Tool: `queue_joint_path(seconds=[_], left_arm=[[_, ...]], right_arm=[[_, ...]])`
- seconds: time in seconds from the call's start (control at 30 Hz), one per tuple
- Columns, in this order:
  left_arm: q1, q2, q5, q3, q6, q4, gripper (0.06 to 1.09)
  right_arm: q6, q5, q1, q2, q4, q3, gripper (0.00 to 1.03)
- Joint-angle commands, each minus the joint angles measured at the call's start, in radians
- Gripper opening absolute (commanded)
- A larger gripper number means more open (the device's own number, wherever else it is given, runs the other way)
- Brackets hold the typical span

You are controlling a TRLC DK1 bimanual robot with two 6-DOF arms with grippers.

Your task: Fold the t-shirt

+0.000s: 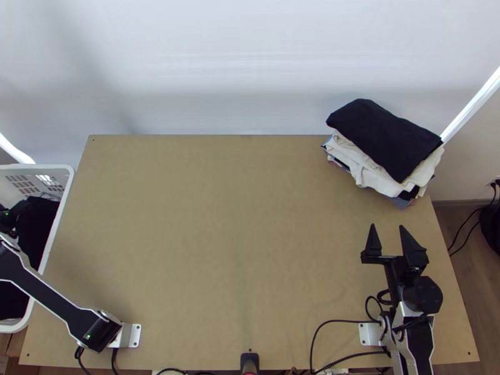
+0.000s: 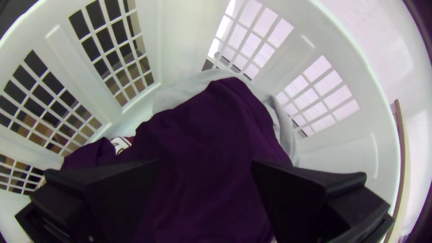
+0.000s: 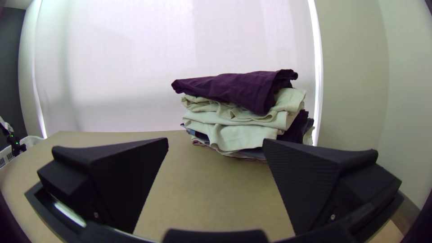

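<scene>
Looks to me like it's at the pick-up step, before any actual folding: the left tool (image 2: pixel 204 164), with its two flat black fingers spread wide, hangs over a white plastic laundry basket (image 2: pixel 184 40), and I can't see it pinching anything. I'd guess the t-shirt is the dark purple cloth garment (image 2: pixel 211 117) lying bunched in that basket, below and ahead of those fingers, with some light grey fabric (image 2: pixel 182 92) just beyond it. Next move, imo: go down, close on a decent bit of the purple one, lift it clear and lay it out. Main risk is dragging the grey stuff along too. The right tool (image 1: pixel 387 226) is wide open as well, holding nothing, above the light wooden worktop (image 1: pixel 237 250). Beyond it sits a stack of folded clothes (image 3: pixel 243 130), mostly cream with a dark purple piece (image 3: pixel 238 87) on top, near the worktop's far corner. A thin black cable (image 1: pixel 340 321) loops behind that tool, a pale blind (image 3: pixel 135 54) hangs past the stack, and there's brown wood floor (image 1: pixel 459 262) off to the side.
</scene>
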Motion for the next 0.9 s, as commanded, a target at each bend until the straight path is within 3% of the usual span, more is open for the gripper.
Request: queue_joint_path(seconds=[0.0, 0.17, 0.27, 0.33, 0.4, 0.43, 0.87], left_arm=[[-0.016, 0.05, 0.005, 0.035, 0.033, 0.04, 1.03], [-0.033, 0.096, -0.018, 0.044, 0.054, 0.121, 1.03], [-0.044, 0.122, -0.051, 0.058, 0.068, 0.124, 0.87], [-0.045, 0.127, -0.051, 0.053, 0.076, 0.116, 0.61], [-0.044, 0.13, -0.051, 0.056, 0.079, 0.136, 0.2], [-0.041, 0.128, -0.051, 0.056, 0.085, 0.145, 0.09], [0.036, -0.305, 0.043, 0.05, -0.073, 0.018, 0.09]], right_arm=[[0.007, 0.009, 0.001, 0.003, -0.02, -0.004, 0.98], [0.007, 0.009, 0.001, 0.003, -0.02, -0.004, 0.98], [0.007, 0.009, 0.001, 0.003, -0.02, -0.004, 0.98], [0.007, 0.009, 0.001, 0.003, -0.02, -0.004, 0.98], [0.007, 0.009, 0.001, 0.003, -0.02, -0.004, 0.98], [0.007, 0.009, 0.001, 0.003, -0.02, -0.004, 0.98], [0.007, 0.009, 0.001, 0.003, -0.02, -0.004, 0.98]])
